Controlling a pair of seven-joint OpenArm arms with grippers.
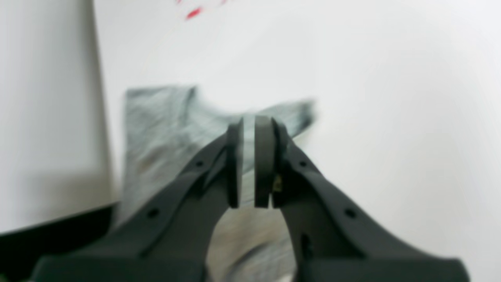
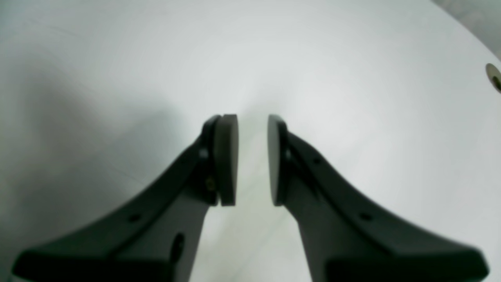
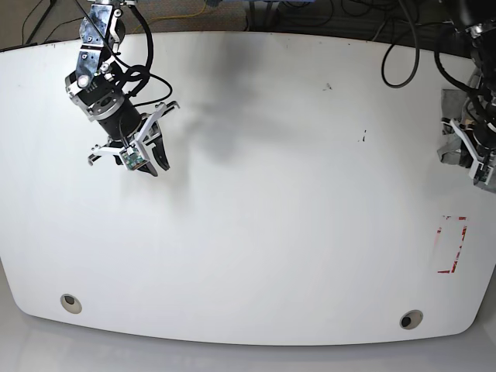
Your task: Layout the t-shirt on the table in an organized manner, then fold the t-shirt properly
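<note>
Your left gripper (image 1: 249, 160) is shut but empty above the shirt (image 1: 164, 133): grey cloth shows through the slit between its pads and lies below and ahead of it, bunched at the table (image 3: 256, 232) edge. The shirt still needs spreading. Your right gripper (image 2: 252, 160) is released, holding nothing, over bare table, well apart from the shirt, probably waiting.
</note>
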